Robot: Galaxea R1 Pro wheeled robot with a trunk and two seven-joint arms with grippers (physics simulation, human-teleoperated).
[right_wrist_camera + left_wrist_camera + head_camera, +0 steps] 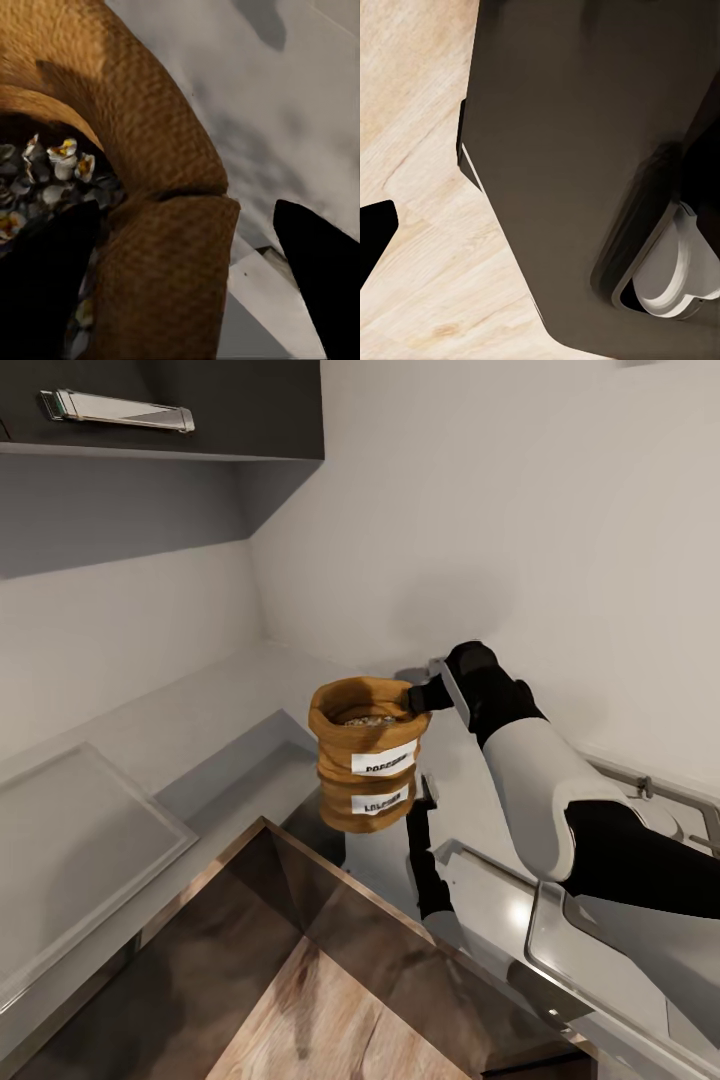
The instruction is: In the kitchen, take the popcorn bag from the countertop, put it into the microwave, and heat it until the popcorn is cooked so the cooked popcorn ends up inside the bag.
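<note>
The popcorn bag (365, 745), a tan sack with a white label, stands upright on the glossy grey countertop (240, 700) near the corner, mirrored in the slab below it. Whitish popcorn (366, 718) fills it. My right gripper (416, 698) reaches in from the right and straddles the bag's rolled rim (165, 247). One black finger (45, 285) is inside over the popcorn (56, 169). The other finger (322, 277) is outside, a gap away from the cloth, so the jaws are open. A black fingertip (375, 232) of my left gripper hangs over the floor. The microwave is out of view.
A steel sink and drainer (610, 920) lie under my right arm. A flat inset panel (80, 840) sits in the counter at left. A dark upper cabinet (200, 410) hangs above. Dark base cabinets (570, 150) and wooden floor (320, 1020) are below.
</note>
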